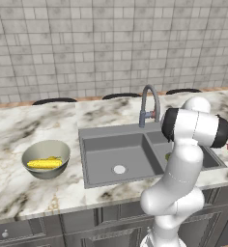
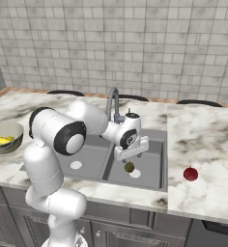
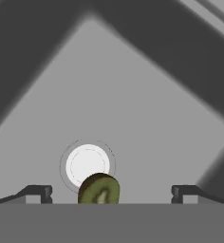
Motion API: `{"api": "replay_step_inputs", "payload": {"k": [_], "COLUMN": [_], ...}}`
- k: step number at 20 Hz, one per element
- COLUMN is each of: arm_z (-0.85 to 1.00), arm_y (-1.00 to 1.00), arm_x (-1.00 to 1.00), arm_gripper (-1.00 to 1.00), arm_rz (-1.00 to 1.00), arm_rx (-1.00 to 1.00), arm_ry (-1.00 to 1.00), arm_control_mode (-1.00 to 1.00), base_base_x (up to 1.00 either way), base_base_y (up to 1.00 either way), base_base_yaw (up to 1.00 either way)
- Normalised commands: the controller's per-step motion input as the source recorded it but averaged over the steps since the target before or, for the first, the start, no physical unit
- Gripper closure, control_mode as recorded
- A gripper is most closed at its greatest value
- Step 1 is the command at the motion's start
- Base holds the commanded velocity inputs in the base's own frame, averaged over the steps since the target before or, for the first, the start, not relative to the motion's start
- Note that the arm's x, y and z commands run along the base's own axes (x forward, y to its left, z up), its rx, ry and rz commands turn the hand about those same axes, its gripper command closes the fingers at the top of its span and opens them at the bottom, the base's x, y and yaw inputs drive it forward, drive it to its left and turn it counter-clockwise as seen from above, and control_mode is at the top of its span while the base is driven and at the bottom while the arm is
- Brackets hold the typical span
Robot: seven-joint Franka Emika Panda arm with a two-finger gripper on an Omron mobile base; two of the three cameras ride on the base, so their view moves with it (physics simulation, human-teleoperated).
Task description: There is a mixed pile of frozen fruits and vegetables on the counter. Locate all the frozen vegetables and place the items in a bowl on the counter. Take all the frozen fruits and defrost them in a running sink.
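Marble surface (image 2: 203, 140): your open fingers (image 3: 111, 192) hang over the olive-brown fruit (image 2: 129, 167) in the grey sink (image 2: 149, 159); fetch the dark red fruit (image 2: 191, 173), right

The white jointed arm (image 2: 58, 144) bends forward and down from its base, its two-finger gripper (image 3: 111, 192) hanging wide open (dark fingertips (image 3: 38, 192) well apart).

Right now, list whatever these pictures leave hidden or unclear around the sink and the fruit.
- Small olive-brown fruit: hand view, lower part hidden by the grey band at the bottom; whether it rests on the grey double-basin sink floor is unclear.
- Right basin: left base view, mostly hidden behind the white arm.
- Small dark red round fruit: left base view, cut by the right edge.
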Motion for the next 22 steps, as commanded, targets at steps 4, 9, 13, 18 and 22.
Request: {"api": "replay_step_inputs", "payload": {"k": [4,9,13,18,22], "arm_z": [0.56,0.78,0.32,0.08,0.24], "arm_y": [-0.06,-0.03,-0.04,-0.13,-0.24], "arm_x": [-0.38,-0.37,-0.29,-0.13,-0.56], "arm_gripper": [-1.00,-1.00,-1.00,-1.00,-1.00], "arm_rz": [0.00,0.00,-0.05,-0.04,-0.11], "arm_rx": [0.04,0.00,0.00,0.01,-0.02], "arm_ry": [-0.04,-0.01,0.07,0.05,0.01], "arm_control_mode": [-1.00,-1.00,-1.00,-1.00,-1.00], "base_base_x": [0.00,0.00,0.00,0.00,0.00], "base_base_y": [0.00,0.00,0.00,0.00,0.00], "base_base_yaw": [0.00,0.00,0.00,0.00,0.00]}}
